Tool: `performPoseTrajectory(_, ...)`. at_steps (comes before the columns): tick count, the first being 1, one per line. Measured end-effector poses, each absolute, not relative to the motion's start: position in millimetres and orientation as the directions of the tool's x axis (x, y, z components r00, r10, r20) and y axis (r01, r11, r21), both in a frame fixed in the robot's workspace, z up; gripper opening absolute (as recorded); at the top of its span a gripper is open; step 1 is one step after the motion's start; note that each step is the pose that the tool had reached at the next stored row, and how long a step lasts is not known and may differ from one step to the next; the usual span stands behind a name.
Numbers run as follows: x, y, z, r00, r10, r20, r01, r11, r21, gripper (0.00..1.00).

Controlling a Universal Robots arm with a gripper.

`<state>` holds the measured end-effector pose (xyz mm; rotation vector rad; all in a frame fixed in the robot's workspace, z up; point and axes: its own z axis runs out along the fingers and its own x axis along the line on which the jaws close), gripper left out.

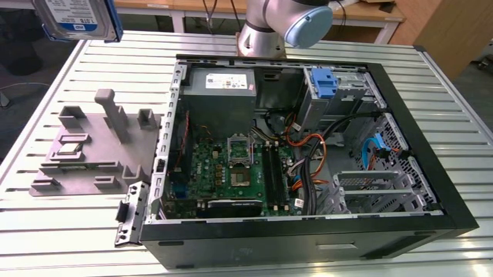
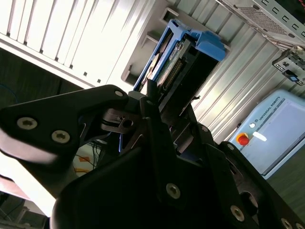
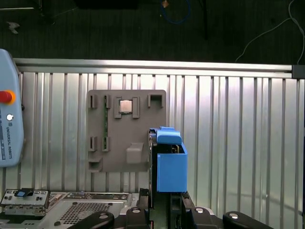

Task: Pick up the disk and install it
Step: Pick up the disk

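**Q:** How far along am I with the pick-and-install? Is the pick at least done?

**A:** Yeah, I'd call your pick done. Starting closest in, in the second wrist view your gripper [image 2: 167, 107] has its fingers [image 2: 153, 124] clamped on the disk [image 2: 183, 62], squeezing it across its flat faces. The blue carrier end sticks out past the tips. In the first wrist view the disk [image 3: 169, 162] is edge-on, hanging clear above the slatted counter [image 3: 238, 133] and just beside the grey parts fixture [image 3: 126, 131]. It touches neither.

**Q:** And the install half?

**A:** Not done, going by the exterior view. Your disk [image 1: 77, 17] is up in the air over the counter's far corner on the exterior view's left, well apart from the open computer case [image 1: 431, 190]. Farther off, a bare blue bracket [image 1: 327, 83] sits in the drive bay at the far end of the case. So you're roughly halfway: it's grabbed and lifted, but the trip to the case and the seating are both left.
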<state>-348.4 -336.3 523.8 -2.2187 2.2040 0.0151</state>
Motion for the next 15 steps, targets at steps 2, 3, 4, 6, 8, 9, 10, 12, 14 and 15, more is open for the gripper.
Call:
performPoseTrajectory(2, -345.9, -336.2, 523.8, 0.007, -1.000, -0.017, -1.000, -0.007, -0.003, 0.35)
performPoseTrajectory(3, -344.4, -336.2, 523.7, 0.007, -1.000, -0.017, -1.000, -0.007, -0.003, 0.35)
performPoseTrajectory(4, -343.0, -336.3, 523.7, 0.007, -1.000, -0.017, -1.000, -0.007, -0.003, 0.35)
performPoseTrajectory(6, -340.0, -336.2, 523.7, 0.007, -1.000, -0.017, -1.000, -0.007, -0.003, 0.35)
performPoseTrajectory(8, -336.3, -336.2, 523.8, 0.007, -1.000, -0.017, -1.000, -0.007, -0.003, 0.35)
performPoseTrajectory(9, -334.4, -336.2, 523.8, 0.007, -1.000, -0.017, -1.000, -0.007, -0.003, 0.35)
performPoseTrajectory(10, -332.5, -336.2, 523.7, 0.007, -1.000, -0.017, -1.000, -0.007, -0.003, 0.35)
performPoseTrajectory(12, -329.2, -336.1, 523.7, 0.007, -1.000, -0.017, -1.000, -0.007, -0.003, 0.35)
performPoseTrajectory(14, -325.4, -336.1, 523.7, 0.007, -1.000, -0.017, -1.000, -0.007, -0.003, 0.35)
performPoseTrajectory(15, -323.4, -336.1, 523.7, 0.007, -1.000, -0.017, -1.000, -0.007, -0.003, 0.35)
